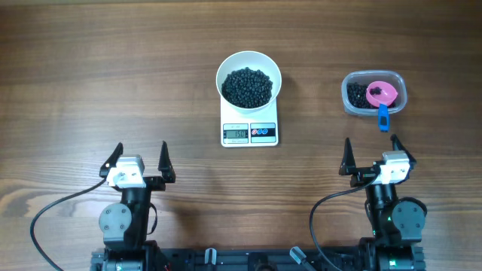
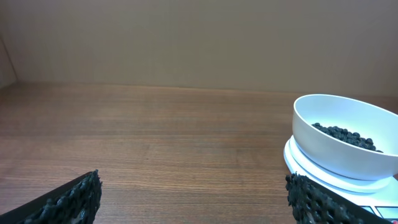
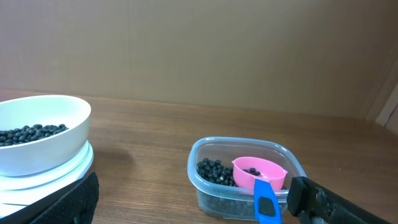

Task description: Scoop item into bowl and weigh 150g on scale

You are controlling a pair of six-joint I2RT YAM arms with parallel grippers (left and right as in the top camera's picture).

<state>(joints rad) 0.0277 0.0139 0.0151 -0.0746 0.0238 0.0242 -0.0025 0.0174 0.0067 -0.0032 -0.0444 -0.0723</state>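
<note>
Bowl: we see 1 white bowl (image 1: 248, 58) standing on the scale (image 1: 249, 120), in the middle of the table (image 1: 90, 68). We think it stands there so that the weight shows while it is filled.
Beans: most of the black beans (image 1: 248, 86) lie in the bowl as 1 heap that covers its bottom. A smaller part is in the clear tub (image 1: 402, 94). They are too many to count.
Scale: 1 only, its display turned toward the arms. We judge this is for reading it from the robot's side. The digits are too small for us to read with certainty.
Tub: 1, well to the right of the scale and just in front of the right arm, so the scooping side seems to be the right one.
Scoop: 1 pink scoop (image 1: 382, 93) with a blue handle (image 1: 382, 117) rests inside the tub. It holds a few beans, and its handle hangs over the near rim, easy to take.
Left fingers (image 1: 165, 159): 2, wide apart, holding nothing, near the table edge and well apart from the scale.
Right fingers (image 1: 348, 156): 2, also wide apart and empty, close to the scoop handle without touching it.
Stage, our judgement: the bowl looks filled, so what remains may be only a check of the reading.
</note>
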